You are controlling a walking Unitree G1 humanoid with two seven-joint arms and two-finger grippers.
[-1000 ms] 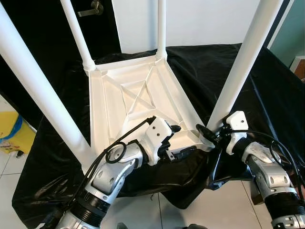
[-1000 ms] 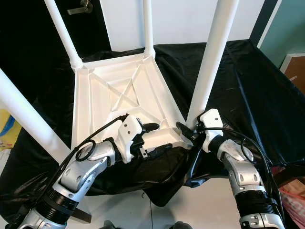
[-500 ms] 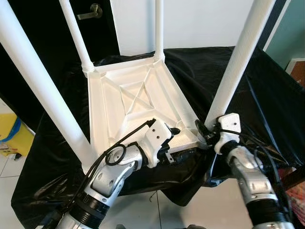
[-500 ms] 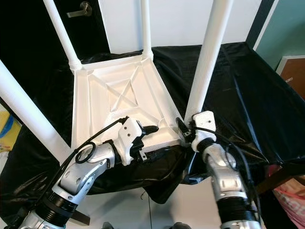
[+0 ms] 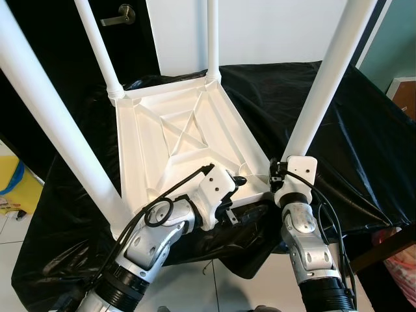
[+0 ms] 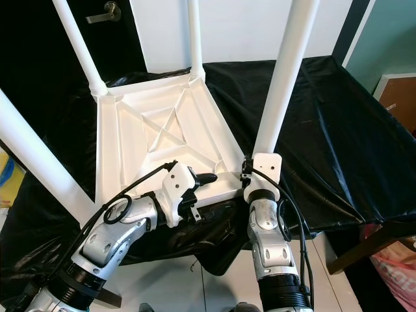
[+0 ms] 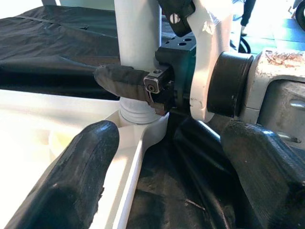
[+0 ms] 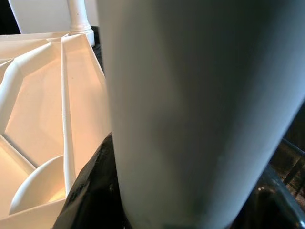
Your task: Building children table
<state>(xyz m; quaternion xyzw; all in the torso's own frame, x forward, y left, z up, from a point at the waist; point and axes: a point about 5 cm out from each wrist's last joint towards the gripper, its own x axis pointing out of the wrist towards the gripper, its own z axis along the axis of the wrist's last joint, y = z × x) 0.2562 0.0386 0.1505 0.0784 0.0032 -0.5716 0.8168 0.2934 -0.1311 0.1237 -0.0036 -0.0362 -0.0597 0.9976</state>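
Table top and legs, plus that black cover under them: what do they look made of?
The upturned table top looks like moulded white plastic: matte, with cast ribs crossing its underside. The near right leg, which the right pincer grips, seems the same smooth white plastic, screwed into a threaded collar. The black cover looks like thin glossy plastic sheeting, crinkled.

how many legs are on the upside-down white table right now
4: white plastic legs, one at each corner. Far left, far right, near left, and near right, where the right gripper sits at its base.
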